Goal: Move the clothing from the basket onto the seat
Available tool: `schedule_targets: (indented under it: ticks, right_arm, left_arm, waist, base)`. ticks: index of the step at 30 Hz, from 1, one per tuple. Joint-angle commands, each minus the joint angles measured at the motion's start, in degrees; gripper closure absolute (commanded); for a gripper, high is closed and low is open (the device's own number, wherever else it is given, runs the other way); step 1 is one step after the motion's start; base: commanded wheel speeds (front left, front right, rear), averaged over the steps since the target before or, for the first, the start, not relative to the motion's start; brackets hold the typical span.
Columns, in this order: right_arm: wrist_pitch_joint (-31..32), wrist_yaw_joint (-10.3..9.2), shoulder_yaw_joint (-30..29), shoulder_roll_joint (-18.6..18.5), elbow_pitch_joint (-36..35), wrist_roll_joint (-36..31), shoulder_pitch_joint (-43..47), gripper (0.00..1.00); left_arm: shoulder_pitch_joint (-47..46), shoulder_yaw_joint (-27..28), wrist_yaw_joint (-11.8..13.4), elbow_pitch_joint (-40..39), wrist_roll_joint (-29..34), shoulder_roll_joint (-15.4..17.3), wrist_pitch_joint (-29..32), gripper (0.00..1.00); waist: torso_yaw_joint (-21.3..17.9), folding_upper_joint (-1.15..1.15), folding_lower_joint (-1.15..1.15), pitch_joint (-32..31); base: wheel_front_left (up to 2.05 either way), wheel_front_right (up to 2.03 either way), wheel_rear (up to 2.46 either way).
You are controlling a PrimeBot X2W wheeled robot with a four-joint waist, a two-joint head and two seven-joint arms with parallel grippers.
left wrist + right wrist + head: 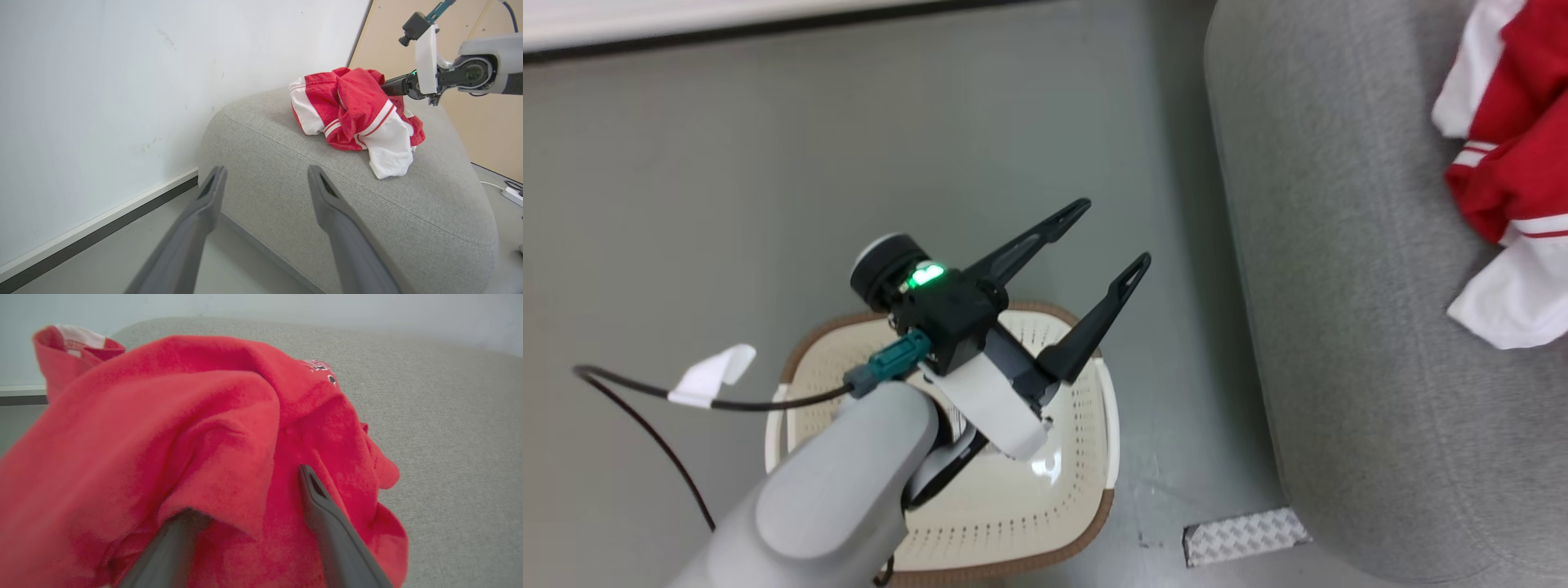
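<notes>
In the head view, the left hand point(1112, 233) is hovering released, fingers spread and empty, above the cream-white perforated plastic basket point(980, 523), while the bright red-and-white fabric clothing point(1519, 163) is lying well apart to its right on the large grey woven upholstered seat point(1339, 286). In the left wrist view, the bundle is resting on the seat top, beyond and to the right of those fingers. In the right wrist view, the right hand point(245, 494) is standing released with fingers apart inside the heap, a red fold draping over one finger, so this nearer hand is probably needing a straight pull-back along its fingers.
</notes>
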Motion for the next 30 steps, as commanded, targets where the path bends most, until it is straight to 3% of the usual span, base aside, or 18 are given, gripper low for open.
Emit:
schedule_targets:
  ticks: [1,10,22,30]
  right_arm:
    - [0.7,0.02,0.8,-0.5,0.1,1.0,1.4,0.0]
    - [3.3,0.02,4.9,-2.4,-1.9,6.7,7.1,0.0]
    - [-6.2,0.02,3.5,-4.5,-9.6,9.4,14.7,0.0]
    - [-12.4,0.02,2.8,-1.0,-15.9,7.9,19.8,0.0]
  left_arm:
    - [1.6,0.5,-0.1,0.6,0.3,-0.2,0.0,0.0]
    - [9.9,4.2,-0.1,2.8,-0.5,-1.8,0.0,0.0]
    - [19.5,11.2,1.9,1.6,-0.8,-2.8,0.0,0.0]
    - [24.0,16.5,4.0,-0.1,-1.3,-1.2,0.0,0.0]
  waist:
    - [-0.9,0.0,0.0,-4.4]
    - [-2.1,0.0,0.0,-18.1]
    - [0.0,0.0,0.0,-31.0]
    - [3.5,0.0,0.0,-33.5]
  base:
    - [0.0,0.0,0.0]
    - [0.0,0.0,0.0]
    - [0.0,0.0,0.0]
    - [0.0,0.0,0.0]
